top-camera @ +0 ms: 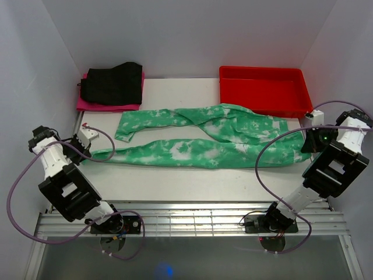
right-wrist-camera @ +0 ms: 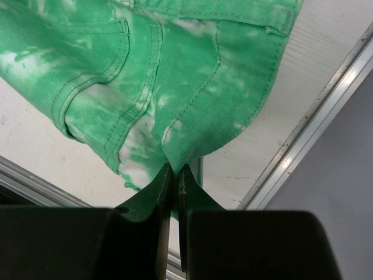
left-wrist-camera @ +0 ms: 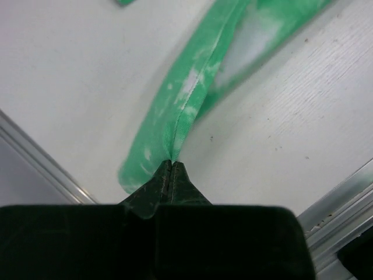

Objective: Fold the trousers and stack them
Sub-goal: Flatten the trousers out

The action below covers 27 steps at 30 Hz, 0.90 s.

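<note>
The green tie-dye trousers [top-camera: 198, 140] lie stretched left to right across the white table, one leg behind the other with a gap between. My left gripper [top-camera: 93, 153] is at the far left end of the near leg. In the left wrist view it [left-wrist-camera: 172, 162] is shut on the leg's [left-wrist-camera: 186, 111] folded edge by the hem. My right gripper [top-camera: 306, 146] is at the right end. In the right wrist view it [right-wrist-camera: 175, 167] is shut on a pinch of the seat fabric [right-wrist-camera: 192, 70] below the waistband, near the back pocket seams.
A red tray [top-camera: 262, 87] stands at the back right, just behind the trousers. At the back left a folded black garment [top-camera: 111, 81] lies on a pink one [top-camera: 87, 105]. Metal rails [top-camera: 186, 213] run along the near table edge; white walls close in both sides.
</note>
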{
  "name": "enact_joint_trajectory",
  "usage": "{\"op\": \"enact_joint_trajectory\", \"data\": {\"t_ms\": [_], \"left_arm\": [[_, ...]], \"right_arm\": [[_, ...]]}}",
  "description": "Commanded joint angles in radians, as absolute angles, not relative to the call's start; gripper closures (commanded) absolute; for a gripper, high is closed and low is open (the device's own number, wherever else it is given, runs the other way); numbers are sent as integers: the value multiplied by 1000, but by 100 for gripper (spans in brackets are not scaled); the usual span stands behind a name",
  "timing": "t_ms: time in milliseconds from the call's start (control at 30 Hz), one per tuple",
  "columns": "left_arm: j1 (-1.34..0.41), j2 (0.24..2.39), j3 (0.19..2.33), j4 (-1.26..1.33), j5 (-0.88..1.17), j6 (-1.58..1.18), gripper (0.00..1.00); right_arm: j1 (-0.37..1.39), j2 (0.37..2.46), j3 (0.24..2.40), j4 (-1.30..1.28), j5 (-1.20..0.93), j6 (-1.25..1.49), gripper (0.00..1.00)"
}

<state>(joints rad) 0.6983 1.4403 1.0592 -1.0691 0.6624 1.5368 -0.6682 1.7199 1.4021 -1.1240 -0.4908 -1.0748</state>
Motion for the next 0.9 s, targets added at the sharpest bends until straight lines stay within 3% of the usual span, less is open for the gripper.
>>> {"op": "enact_joint_trajectory", "data": {"t_ms": [0, 133, 267, 433, 500, 533, 567, 600, 667, 700, 733, 867], "left_arm": [[716, 1391, 1205, -1405, 787, 1571, 100], [716, 1491, 1362, -1393, 848, 1358, 100], [713, 1730, 1599, -1203, 871, 981, 100], [617, 2156, 1868, -969, 724, 572, 100], [578, 2207, 1838, -835, 701, 477, 83], [571, 2200, 1830, -786, 680, 418, 56], [571, 2159, 1794, -790, 686, 445, 41], [571, 2049, 1745, -798, 686, 554, 25], [577, 1886, 1599, -802, 600, 664, 19], [590, 1849, 1554, -820, 598, 675, 18], [613, 1823, 1484, -818, 589, 654, 18], [629, 1856, 1450, -735, 574, 565, 16]], "right_arm": [[-696, 1641, 1408, -1155, -465, -1167, 92], [-707, 1635, 1463, -1207, -454, -1224, 92], [-680, 1712, 1524, -1175, -425, -1169, 92], [-426, 1972, 1580, -1044, -333, -915, 92], [-342, 2070, 1685, -965, -339, -757, 92], [-321, 2116, 1772, -980, -345, -696, 84], [-319, 2114, 1810, -1012, -345, -684, 73], [-324, 2077, 1793, -1017, -325, -696, 70], [-347, 1950, 1724, -1040, -299, -719, 40], [-380, 1922, 1711, -1052, -296, -719, 35], [-443, 1902, 1729, -1101, -307, -709, 31], [-500, 1902, 1683, -1183, -397, -710, 32]]}}
